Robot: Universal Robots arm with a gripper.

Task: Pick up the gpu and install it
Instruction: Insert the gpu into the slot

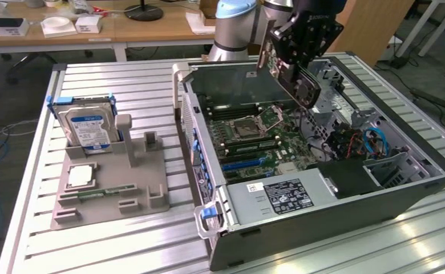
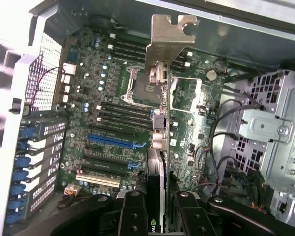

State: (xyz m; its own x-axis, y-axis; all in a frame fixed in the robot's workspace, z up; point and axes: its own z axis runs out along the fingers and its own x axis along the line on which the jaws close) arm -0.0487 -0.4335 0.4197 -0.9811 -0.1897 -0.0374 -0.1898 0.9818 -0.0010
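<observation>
My gripper (image 1: pixel 292 64) hangs over the open computer case (image 1: pixel 405 197), shut on the gpu (image 1: pixel 304 88). The card hangs tilted, above the motherboard (image 1: pixel 261 137) and apart from it, its black fan side toward the exterior view's right. In the wrist view the gpu (image 2: pixel 157 147) appears edge-on between my black fingers (image 2: pixel 132 211), with its metal end bracket (image 2: pixel 169 37) at the far end. Below it lie the motherboard (image 2: pixel 113 98), the CPU socket (image 2: pixel 140 83) and a blue expansion slot (image 2: pixel 113 141). My gripper (image 2: pixel 157 214) holds the card's near end.
At the exterior view's left, a grey fixture (image 1: pixel 142 197) holds a hard drive with a blue label (image 1: pixel 89 128), a CPU (image 1: pixel 80 176) and a thin RAM stick (image 1: pixel 97 194). The power supply (image 1: pixel 283 197), cables (image 1: pixel 375 142) and a drive cage (image 2: pixel 270 128) crowd the case.
</observation>
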